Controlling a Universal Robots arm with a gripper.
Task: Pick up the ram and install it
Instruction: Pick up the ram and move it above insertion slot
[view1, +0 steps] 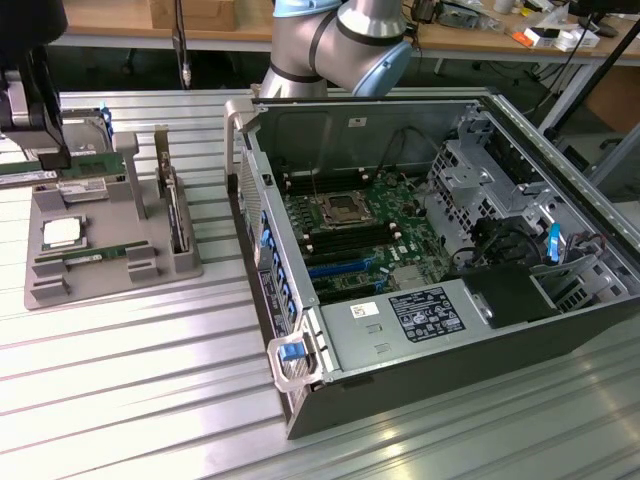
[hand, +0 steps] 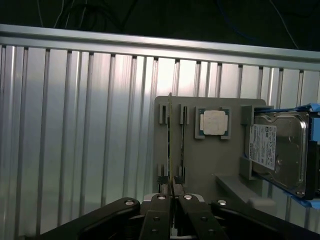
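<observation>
The gripper has its fingers pressed together on the ram, pinching the thin green stick edge-on above the gray parts holder. Just beside it a second ram stick sits in its slot, then the CPU chip and the hard drive. The open computer case lies well apart, on the exterior view's right.

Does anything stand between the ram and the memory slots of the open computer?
The case wall rises between them; from above, the memory slots look uncovered. The gripper is shut on the ram.
</observation>
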